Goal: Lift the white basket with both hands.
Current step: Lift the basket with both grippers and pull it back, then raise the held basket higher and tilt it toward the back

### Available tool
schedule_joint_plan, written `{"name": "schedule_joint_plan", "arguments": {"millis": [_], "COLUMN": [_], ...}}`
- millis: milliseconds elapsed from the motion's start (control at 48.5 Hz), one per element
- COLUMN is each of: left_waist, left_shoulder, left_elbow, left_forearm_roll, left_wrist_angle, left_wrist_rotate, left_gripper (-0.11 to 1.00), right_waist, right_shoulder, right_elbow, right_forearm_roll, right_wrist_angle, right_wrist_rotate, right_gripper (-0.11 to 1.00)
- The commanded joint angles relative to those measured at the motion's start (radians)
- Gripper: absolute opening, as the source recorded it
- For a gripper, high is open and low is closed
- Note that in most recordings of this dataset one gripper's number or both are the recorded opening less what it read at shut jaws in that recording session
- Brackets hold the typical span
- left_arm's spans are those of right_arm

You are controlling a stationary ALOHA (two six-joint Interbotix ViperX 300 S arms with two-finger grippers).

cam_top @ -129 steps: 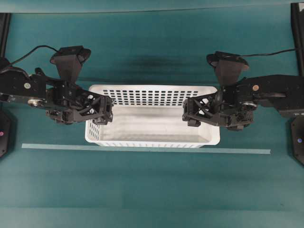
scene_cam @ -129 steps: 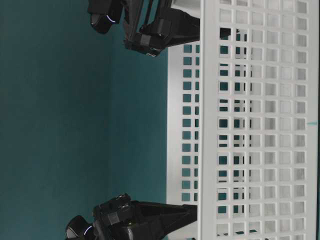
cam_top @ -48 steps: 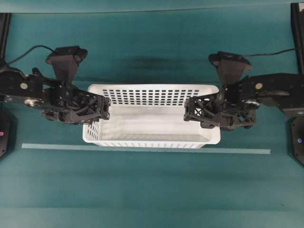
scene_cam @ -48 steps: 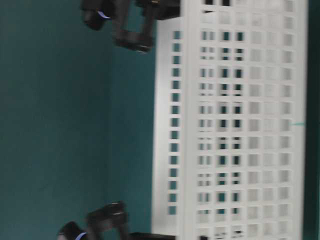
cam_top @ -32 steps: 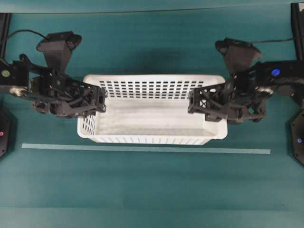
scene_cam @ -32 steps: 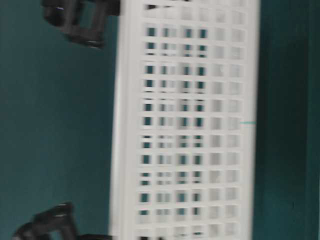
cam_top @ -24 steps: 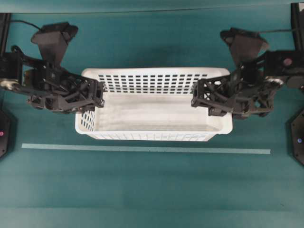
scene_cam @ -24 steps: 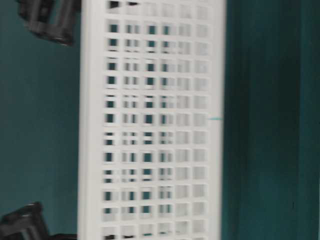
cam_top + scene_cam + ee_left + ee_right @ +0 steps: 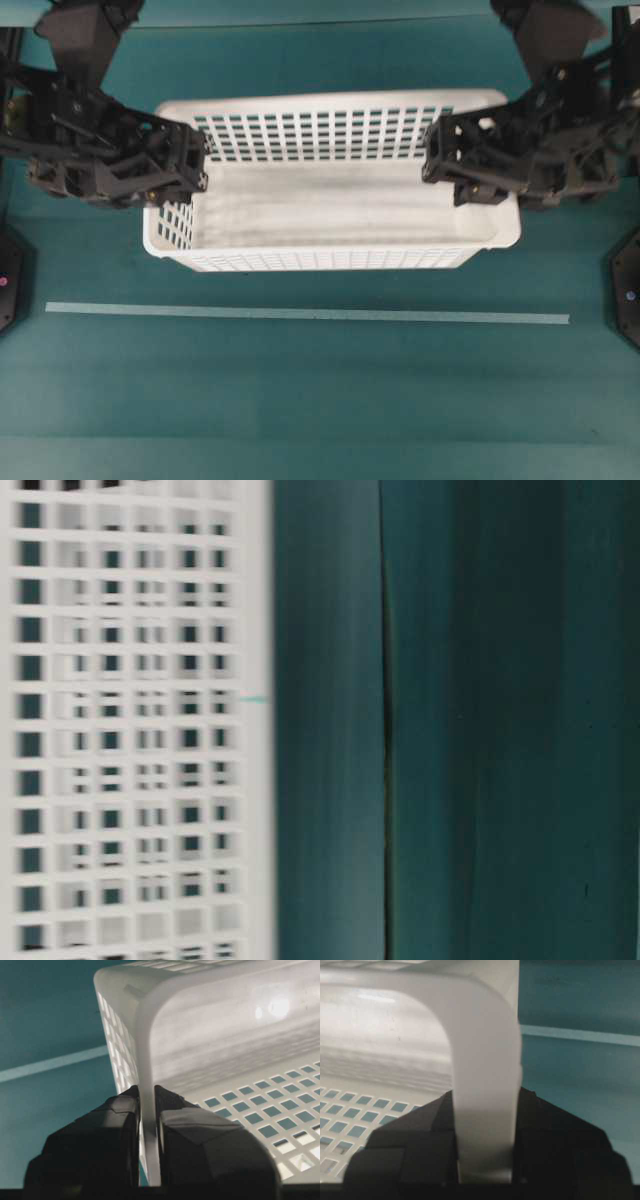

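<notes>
The white basket (image 9: 330, 215) hangs in the air above the teal table, held level by both arms. My left gripper (image 9: 190, 165) is shut on the rim of its left end wall. In the left wrist view the rim (image 9: 147, 1105) runs between the left gripper's two black fingers (image 9: 105, 1145). My right gripper (image 9: 450, 170) is shut on the rim of the right end wall. In the right wrist view the broad white rim (image 9: 485, 1110) fills the gap between its fingers (image 9: 415, 1150). The table-level view shows the basket's perforated wall (image 9: 130, 720), blurred, at the left.
A thin pale tape line (image 9: 300, 315) runs across the teal table in front of the basket. Black arm bases (image 9: 628, 290) stand at the table's left and right edges. The basket is empty inside.
Both arms have risen with the basket in their grip. The basket looks larger from overhead and has left the table; in the table-level view it has slid out toward the left.
</notes>
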Motion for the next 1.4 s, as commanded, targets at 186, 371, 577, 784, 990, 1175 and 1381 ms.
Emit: {"name": "schedule_joint_plan", "arguments": {"millis": [186, 371, 577, 784, 990, 1175, 1381], "left_waist": [-0.002, 0.002, 0.020, 0.021, 0.021, 0.021, 0.028], "left_shoulder": [-0.006, -0.002, 0.002, 0.026, 0.061, 0.103, 0.141], "left_elbow": [-0.163, -0.249, -0.327, -0.440, -0.551, -0.621, -0.701], "left_forearm_roll": [-0.002, -0.002, -0.002, -0.002, -0.002, -0.002, -0.002], "left_wrist_angle": [0.110, 0.155, 0.250, 0.327, 0.400, 0.420, 0.463], "left_wrist_rotate": [0.044, 0.069, 0.121, 0.152, 0.183, 0.230, 0.236], "left_gripper": [0.04, 0.04, 0.04, 0.04, 0.04, 0.04, 0.04], "right_waist": [0.014, 0.028, 0.035, 0.049, 0.052, 0.061, 0.077], "right_shoulder": [0.012, 0.012, 0.008, 0.018, 0.021, 0.025, 0.025], "right_elbow": [-0.149, -0.216, -0.328, -0.428, -0.457, -0.508, -0.565], "right_forearm_roll": [0.002, 0.002, 0.011, 0.008, 0.005, 0.002, -0.029], "right_wrist_angle": [0.098, 0.124, 0.176, 0.221, 0.247, 0.244, 0.265], "right_wrist_rotate": [-0.037, -0.040, -0.043, -0.044, -0.055, -0.061, -0.060], "right_gripper": [0.20, 0.20, 0.20, 0.20, 0.20, 0.20, 0.20]}}
